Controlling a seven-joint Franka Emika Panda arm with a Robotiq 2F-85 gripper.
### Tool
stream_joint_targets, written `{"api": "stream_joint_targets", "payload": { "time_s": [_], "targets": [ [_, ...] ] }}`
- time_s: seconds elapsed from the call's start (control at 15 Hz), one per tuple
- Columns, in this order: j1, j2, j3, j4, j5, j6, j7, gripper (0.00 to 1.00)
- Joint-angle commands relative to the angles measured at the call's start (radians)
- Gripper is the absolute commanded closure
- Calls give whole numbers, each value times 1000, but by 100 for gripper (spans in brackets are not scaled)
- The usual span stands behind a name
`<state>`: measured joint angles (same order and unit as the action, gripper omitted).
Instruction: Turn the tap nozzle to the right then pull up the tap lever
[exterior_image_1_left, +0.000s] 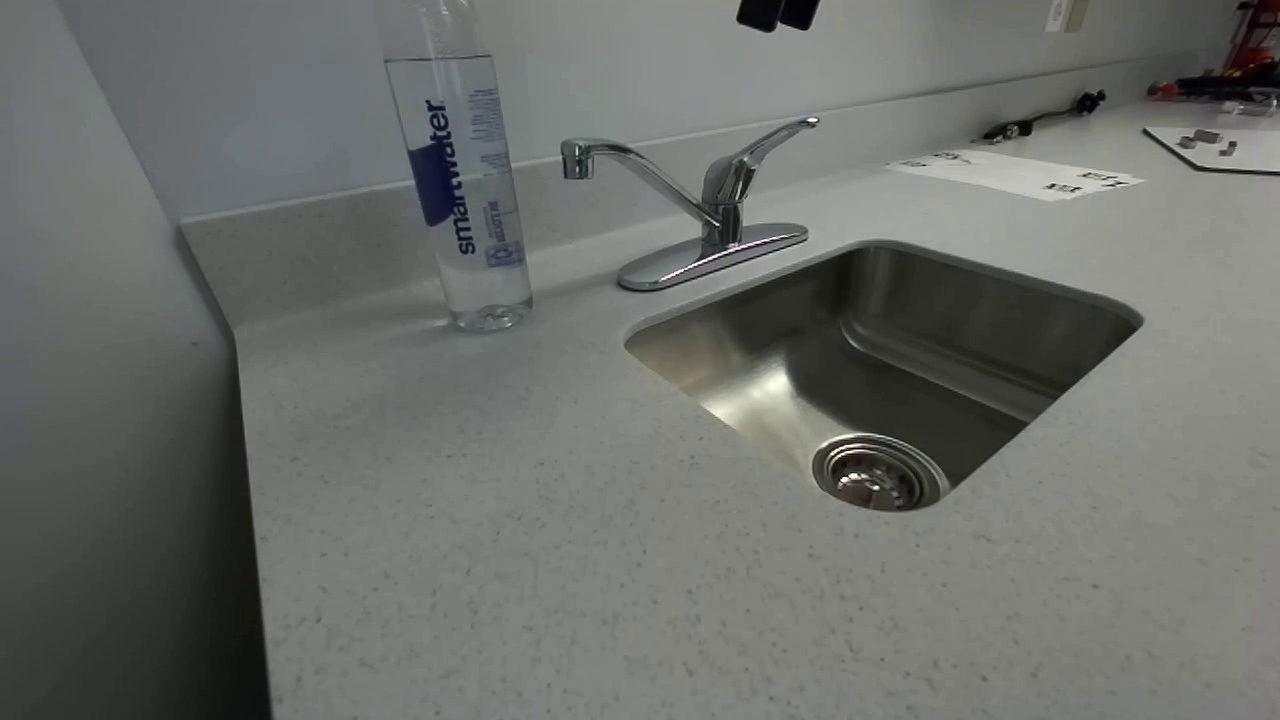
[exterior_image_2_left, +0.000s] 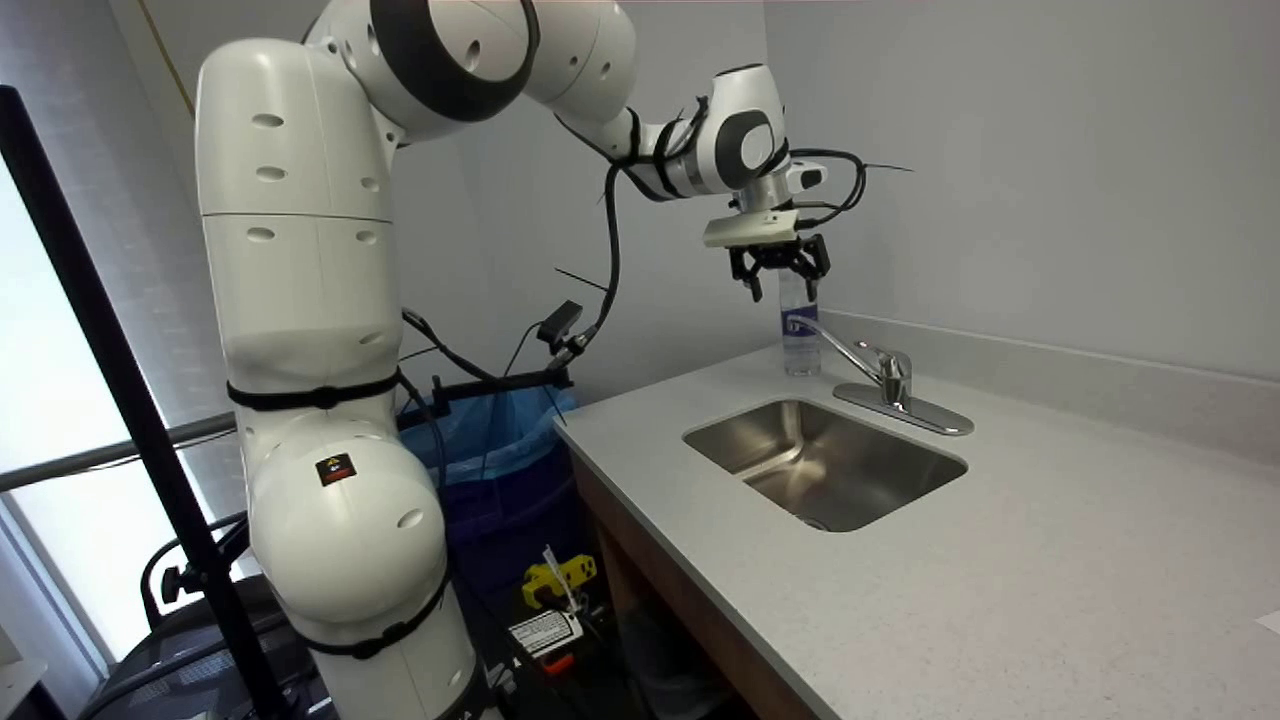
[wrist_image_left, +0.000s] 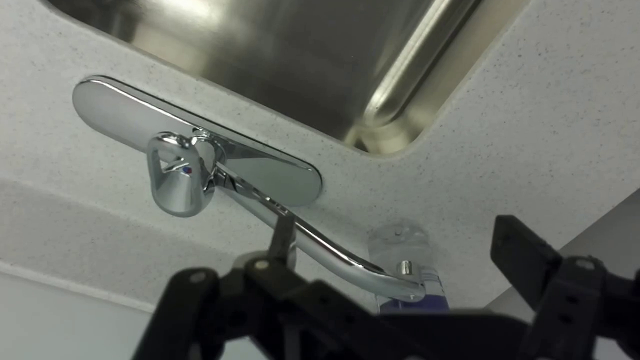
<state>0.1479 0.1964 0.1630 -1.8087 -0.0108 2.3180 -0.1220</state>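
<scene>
The pincer (exterior_image_2_left: 784, 293) is hanging released, higher than the tap (exterior_image_2_left: 893, 380), and its two fingers (wrist_image_left: 520, 245) are standing wide apart in the wrist view. In that view the nozzle (wrist_image_left: 340, 260) is running slantwise away from the tap's body, passing behind one fingertip, and its end is showing in the stretch between the two. In an exterior view only the fingertips (exterior_image_1_left: 760, 12) are showing, at the very top, well apart from the tap beneath.

The nozzle is stretching out over the counter (exterior_image_1_left: 480, 520), beside the sink (exterior_image_1_left: 980, 310), and its downturned tip (exterior_image_1_left: 577, 158) is hanging near a bottle (exterior_image_1_left: 465, 180), a gap showing between them in an exterior view. The lever (exterior_image_1_left: 772, 145) is crowning the tap's body and sloping upward from it, and a small red and blue mark (wrist_image_left: 186, 170) is showing there in the wrist view. The tap's flat base (exterior_image_1_left: 665, 268) is lying on the counter, just beside the sink.

The bottle is standing upright on the counter, wearing a blue label and holding clear liquid up near its shoulder. A drain (exterior_image_1_left: 875, 480) is showing in the sink's floor. White sheets of paper (exterior_image_1_left: 1010, 178) are lying on the counter. The white arm (exterior_image_2_left: 300, 290) is bending over the counter, and a dark blue bin (exterior_image_2_left: 515, 510) is showing behind it.
</scene>
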Motion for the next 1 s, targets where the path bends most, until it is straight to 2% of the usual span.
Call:
{"api": "stream_joint_targets", "payload": {
  "time_s": [0.0, 0.33, 0.67, 0.93],
  "targets": [
    [3, 0, -2, 3, 0, -3, 1, 0],
    [7, 64, -7, 60, 1, 62, 41, 0],
    [24, 181, -9, 159, -11, 184, 98, 0],
    [51, 279, -15, 252, -23, 233, 121, 0]
  ]
}}
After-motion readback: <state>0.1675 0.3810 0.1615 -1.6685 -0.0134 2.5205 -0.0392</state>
